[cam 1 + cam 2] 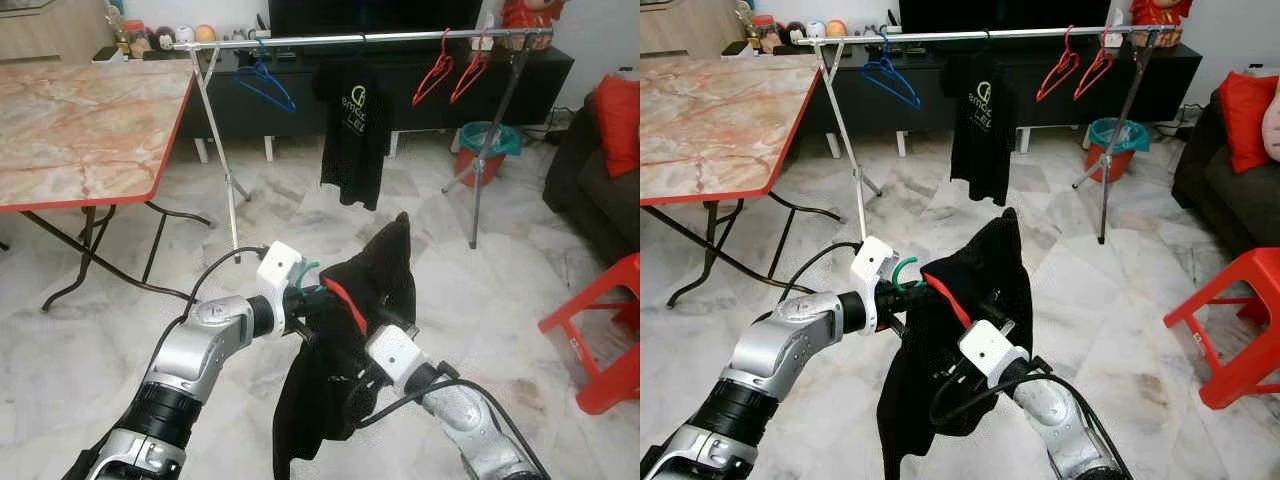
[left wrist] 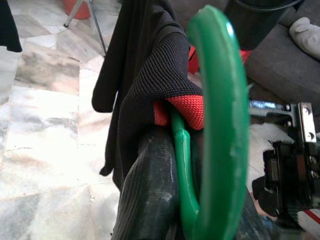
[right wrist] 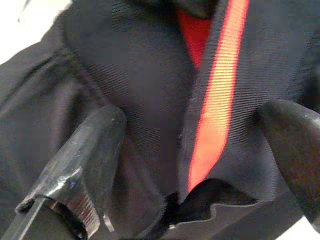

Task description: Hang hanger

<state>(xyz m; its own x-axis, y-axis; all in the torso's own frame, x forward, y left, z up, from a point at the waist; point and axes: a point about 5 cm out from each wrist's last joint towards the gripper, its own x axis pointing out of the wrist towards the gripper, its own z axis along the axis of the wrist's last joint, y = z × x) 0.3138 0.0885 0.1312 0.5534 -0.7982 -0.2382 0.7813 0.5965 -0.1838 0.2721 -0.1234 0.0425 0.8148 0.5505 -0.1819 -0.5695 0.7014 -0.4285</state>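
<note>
A green hanger carries a black garment with red trim, held low in front of me. My left gripper is shut on the hanger's neck, just under its hook. To the right, my right gripper is open, its fingers spread wide against the garment's front beside the red stripe. The silver clothes rail stands across the room, well beyond both grippers.
A blue hanger, a black T-shirt and two red hangers hang on the rail. A marble-topped table is at left. A red stool and a dark sofa are at right, and a red bin stands behind the rail.
</note>
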